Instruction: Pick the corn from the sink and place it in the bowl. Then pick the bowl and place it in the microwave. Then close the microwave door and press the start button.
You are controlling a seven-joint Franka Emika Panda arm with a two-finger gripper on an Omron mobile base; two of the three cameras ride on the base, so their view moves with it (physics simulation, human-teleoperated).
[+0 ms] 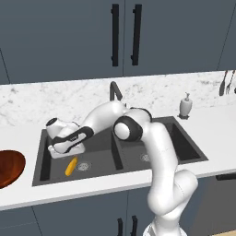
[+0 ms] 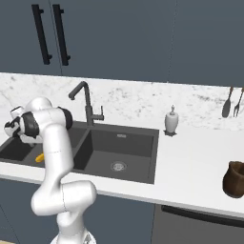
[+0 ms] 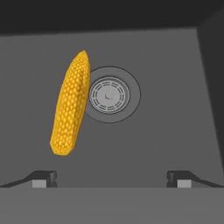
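The corn (image 3: 70, 109), a yellow-orange cob, lies on the floor of the sink's left basin (image 1: 55, 168) beside the round drain (image 3: 109, 95). It also shows as corn (image 1: 71, 166) and corn (image 2: 41, 157) in the base views. My gripper (image 3: 111, 179) hangs over the basin, pointing down, open and holding nothing, with the cob up and slightly to the right of its left fingertip (image 3: 43, 178). The hand (image 1: 65, 146) sits just above and behind the cob. The reddish-brown bowl (image 1: 9, 168) rests on the counter left of the sink. The microwave, its door and the start button are out of view.
A tall dark faucet (image 1: 115, 91) rises behind the sink divider. A white soap dispenser (image 1: 185, 106) stands at the back right. Utensils (image 2: 232, 102) hang on the wall. A brown jar (image 2: 234, 179) sits on the right counter. Dark blue cabinets (image 1: 124, 37) hang above.
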